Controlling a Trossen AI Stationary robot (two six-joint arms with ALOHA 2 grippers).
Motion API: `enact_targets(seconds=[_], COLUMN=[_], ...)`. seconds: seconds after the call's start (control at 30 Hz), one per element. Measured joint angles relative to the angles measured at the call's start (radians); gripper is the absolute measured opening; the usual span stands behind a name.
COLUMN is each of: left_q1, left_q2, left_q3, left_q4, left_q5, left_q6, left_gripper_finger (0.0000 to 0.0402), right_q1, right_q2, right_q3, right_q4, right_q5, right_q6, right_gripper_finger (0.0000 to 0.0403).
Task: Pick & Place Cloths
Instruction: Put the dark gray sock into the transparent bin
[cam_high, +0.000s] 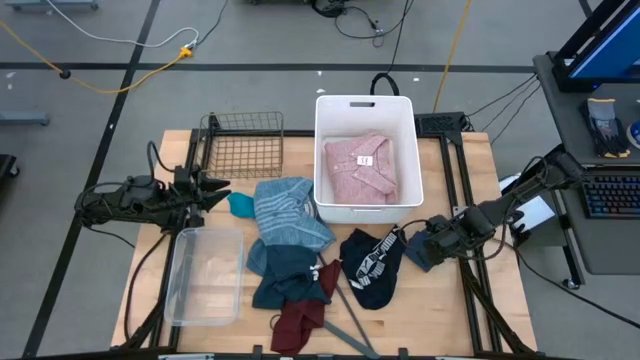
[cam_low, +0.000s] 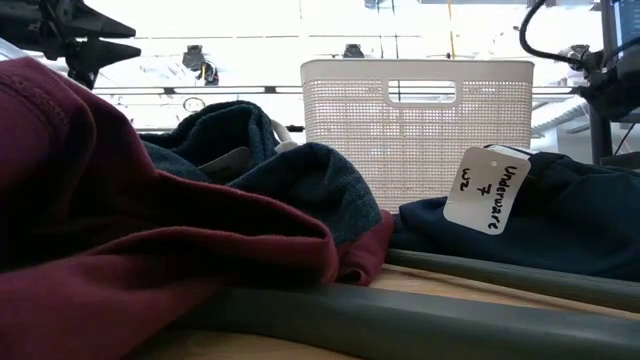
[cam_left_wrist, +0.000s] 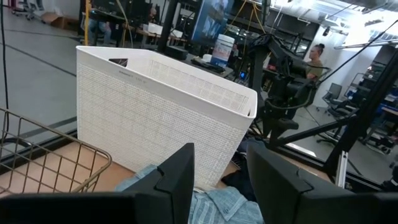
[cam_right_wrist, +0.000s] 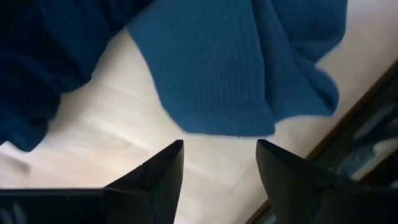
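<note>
A pink collared shirt (cam_high: 362, 168) lies inside the white basket (cam_high: 330, 110). On the table lie a light-blue striped shirt (cam_high: 290, 208), a teal piece (cam_high: 240, 205), a navy white-printed top (cam_high: 372, 262) and a maroon garment (cam_high: 300, 322). A small blue ribbed piece (cam_right_wrist: 230, 74) lies flat at the table's right side. My right gripper (cam_right_wrist: 217, 163) points down just above the blue piece's edge, open, touching nothing. My left gripper (cam_left_wrist: 221, 180) hovers level at the table's left side, open and empty.
A wire basket (cam_high: 243, 145) stands at the far left and a clear plastic bin (cam_high: 205, 275) at the near left. A grey hanger (cam_high: 352, 322) lies by the maroon garment. The table's right frame rail (cam_right_wrist: 367, 118) runs close beside the blue piece.
</note>
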Motion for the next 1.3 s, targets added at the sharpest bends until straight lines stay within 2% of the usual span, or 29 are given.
enact_targets(seconds=[0.37, 0.93, 1.07, 1.3], left_q1=[0.0, 0.0, 0.0, 0.0], left_q2=[0.0, 0.0, 0.0, 0.0], left_q3=[0.0, 0.0, 0.0, 0.0], left_q4=[0.003, 0.004, 0.004, 0.004], left_q5=[0.0, 0.0, 0.0, -0.001], left_q6=[0.0, 0.001, 0.001, 0.025], left_gripper_finger=[0.0147, 0.0147, 0.0147, 0.0147], right_q1=[-0.002, -0.002, -0.002, -0.002], right_q2=[0.033, 0.032, 0.032, 0.032], right_q3=[-0.072, -0.199, -0.207, -0.208], right_q4=[0.042, 0.171, 0.182, 0.224], right_q5=[0.009, 0.004, 0.003, -0.003], right_q6=[0.083, 0.223, 0.234, 0.221], right_gripper_finger=[0.0172, 0.0164, 0.0131, 0.0038])
